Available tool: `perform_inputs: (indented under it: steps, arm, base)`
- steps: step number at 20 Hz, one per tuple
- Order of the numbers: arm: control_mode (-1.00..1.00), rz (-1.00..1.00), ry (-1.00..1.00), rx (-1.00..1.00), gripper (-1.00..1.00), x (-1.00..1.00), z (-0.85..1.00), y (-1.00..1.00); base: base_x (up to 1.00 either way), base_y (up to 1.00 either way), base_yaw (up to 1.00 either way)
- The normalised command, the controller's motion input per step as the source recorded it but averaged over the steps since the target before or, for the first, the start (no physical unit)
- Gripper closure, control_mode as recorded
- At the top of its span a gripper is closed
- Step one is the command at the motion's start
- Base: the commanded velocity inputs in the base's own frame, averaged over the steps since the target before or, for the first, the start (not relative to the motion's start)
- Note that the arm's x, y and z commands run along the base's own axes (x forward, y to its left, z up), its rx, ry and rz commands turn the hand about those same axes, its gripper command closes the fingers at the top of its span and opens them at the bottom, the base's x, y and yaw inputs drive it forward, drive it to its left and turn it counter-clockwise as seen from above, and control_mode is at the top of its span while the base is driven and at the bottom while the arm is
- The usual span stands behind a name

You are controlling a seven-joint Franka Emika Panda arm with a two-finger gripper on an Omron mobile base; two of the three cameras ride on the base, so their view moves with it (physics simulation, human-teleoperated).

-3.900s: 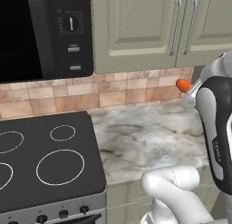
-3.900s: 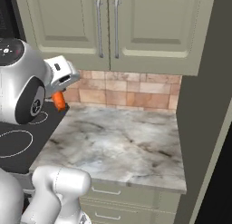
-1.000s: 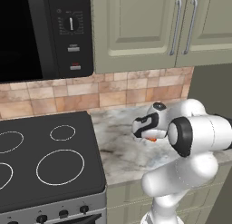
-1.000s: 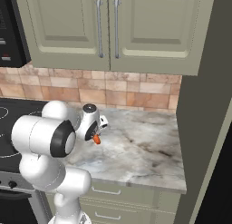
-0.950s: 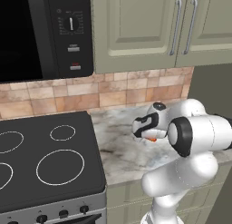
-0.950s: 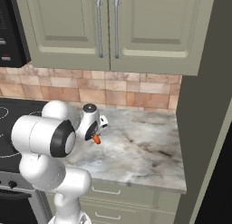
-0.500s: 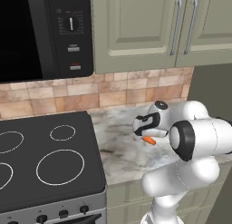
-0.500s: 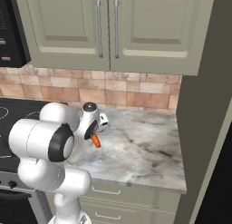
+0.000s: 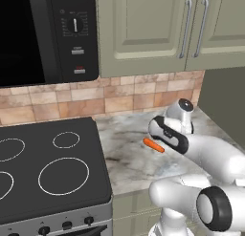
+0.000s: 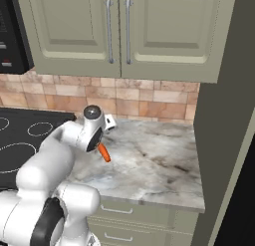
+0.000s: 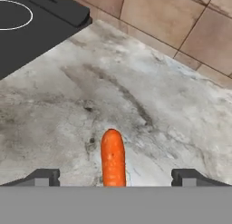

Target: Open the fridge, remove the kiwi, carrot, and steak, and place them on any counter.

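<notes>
- One small bright orange tapered carrot [image 11: 112,158] lies on the grey-white marbled stone tabletop [image 9: 129,158], mid-depth, nearer its stove-side edge.
- Likely light, stiff and smooth; it could roll, so a hold across its middle suits best.
- Dark two-finger end effector [image 11: 114,177] stands wide, straddling the carrot, gripping nothing.
- Black glass stovetop [image 9: 43,168] borders one side; the tabletop's front edge is near, with bare stone toward the brick-tiled back wall [image 10: 144,100].

carrot [image 11: 113,157]: smooth, matt orange | counter [image 11: 181,123]: marbled grey-white stone | stovetop [image 9: 48,168]: smooth black glass
</notes>
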Motion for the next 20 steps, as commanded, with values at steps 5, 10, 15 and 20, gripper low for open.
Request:
perform_inputs:
  steps: [5,10,15,20]
  arm:
    - [-1.00,-0.03,-0.06,0.15,-1.00,-0.78,1.00,0.00]
    - [-1.00,-0.02,0.00,0.12,-1.00,-0.92,1.00,-0.02]
    - [-1.00,-0.06,0.01,0.06,-1.00,-0.97,1.00,0.00]
    - [-1.00,-0.07,0.05,0.03,-1.00,-0.79,1.00,0.00]
  base:
    - [0.00,0.00,0.00]
    - [0.00,0.00,0.00]
    - [0.00,0.00,0.00]
    - [0.00,0.00,0.00]
